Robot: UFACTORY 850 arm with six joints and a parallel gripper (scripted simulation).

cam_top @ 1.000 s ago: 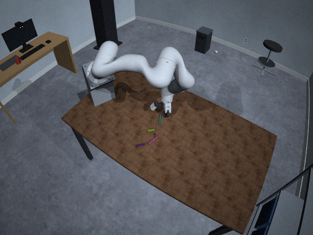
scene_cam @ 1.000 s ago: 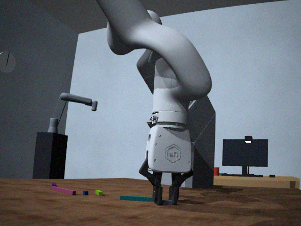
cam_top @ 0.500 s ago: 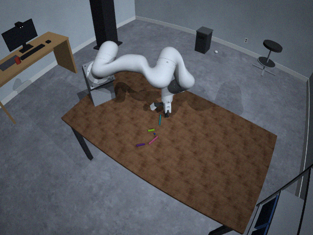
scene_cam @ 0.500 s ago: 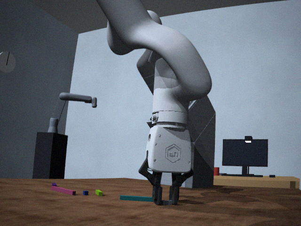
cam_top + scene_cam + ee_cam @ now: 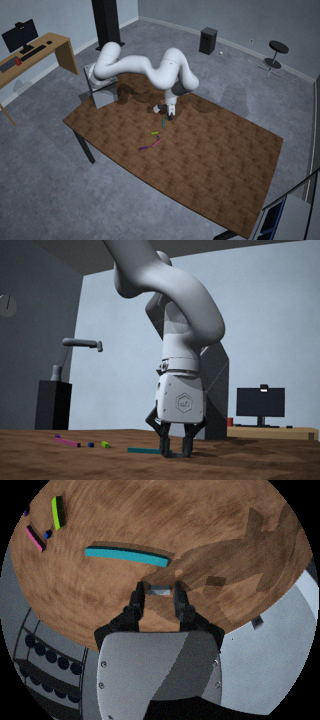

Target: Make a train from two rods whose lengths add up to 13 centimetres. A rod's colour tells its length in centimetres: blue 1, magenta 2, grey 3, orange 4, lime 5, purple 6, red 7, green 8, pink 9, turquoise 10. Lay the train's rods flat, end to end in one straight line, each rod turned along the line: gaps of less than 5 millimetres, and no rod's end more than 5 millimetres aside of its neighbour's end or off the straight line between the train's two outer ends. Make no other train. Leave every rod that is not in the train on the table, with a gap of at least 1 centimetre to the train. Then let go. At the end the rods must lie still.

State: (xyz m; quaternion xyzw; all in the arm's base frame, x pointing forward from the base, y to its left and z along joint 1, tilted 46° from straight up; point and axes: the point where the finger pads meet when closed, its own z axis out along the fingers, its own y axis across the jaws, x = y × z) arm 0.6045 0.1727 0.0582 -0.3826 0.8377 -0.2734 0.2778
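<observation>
My gripper (image 5: 170, 119) (image 5: 176, 453) (image 5: 159, 589) is open, its fingertips down at the table. The grey rod (image 5: 177, 455) (image 5: 159, 591) lies flat between the fingers, with a gap to each fingertip in the wrist view. The turquoise rod (image 5: 163, 122) (image 5: 144, 450) (image 5: 127, 556) lies apart from it, its near end beyond and to the side of the grey rod. The lime rod (image 5: 154, 133) (image 5: 105, 444) (image 5: 58, 513), blue rod (image 5: 157, 136) (image 5: 90, 444) (image 5: 47, 534), pink rod (image 5: 156, 143) (image 5: 67, 442) (image 5: 35, 538) and purple rod (image 5: 143, 148) (image 5: 57, 436) lie separately, further off.
The brown table (image 5: 206, 155) carries all the rods. The arm's pedestal (image 5: 104, 96) stands at the table's back left in the top view. The turquoise rod is the closest other rod to the fingers. The arm's shadow falls across the table around the gripper.
</observation>
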